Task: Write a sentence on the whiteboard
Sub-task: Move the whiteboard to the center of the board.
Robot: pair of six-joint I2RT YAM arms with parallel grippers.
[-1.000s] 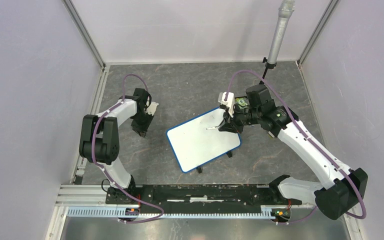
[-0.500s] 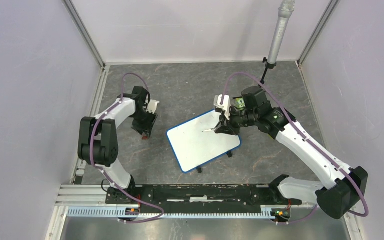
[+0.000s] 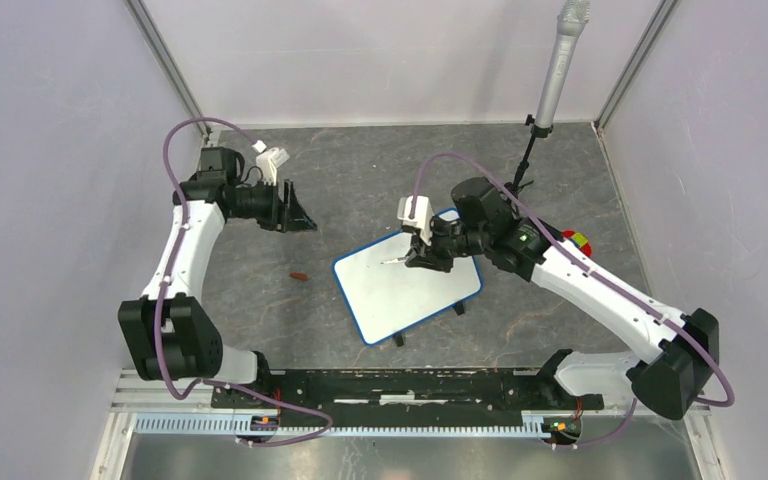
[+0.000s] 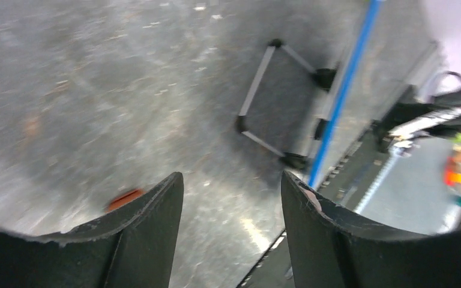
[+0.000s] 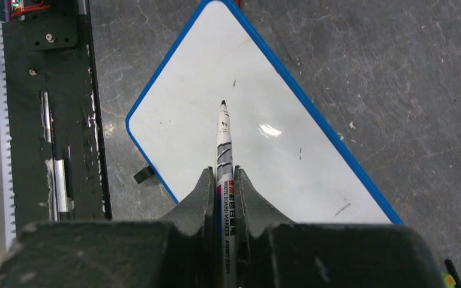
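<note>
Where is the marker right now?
In the right wrist view the marker is clamped in the right gripper, its tip pointing over the middle of the whiteboard.

The grey, mottled bench (image 3: 360, 190) carries the whiteboard (image 3: 400, 295) on black feet; a small reddish-brown object (image 3: 300, 275) lies to its left, apart.

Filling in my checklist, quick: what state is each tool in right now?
Left tool: open, holding nothing.
Right tool: closed on the marker.
</note>
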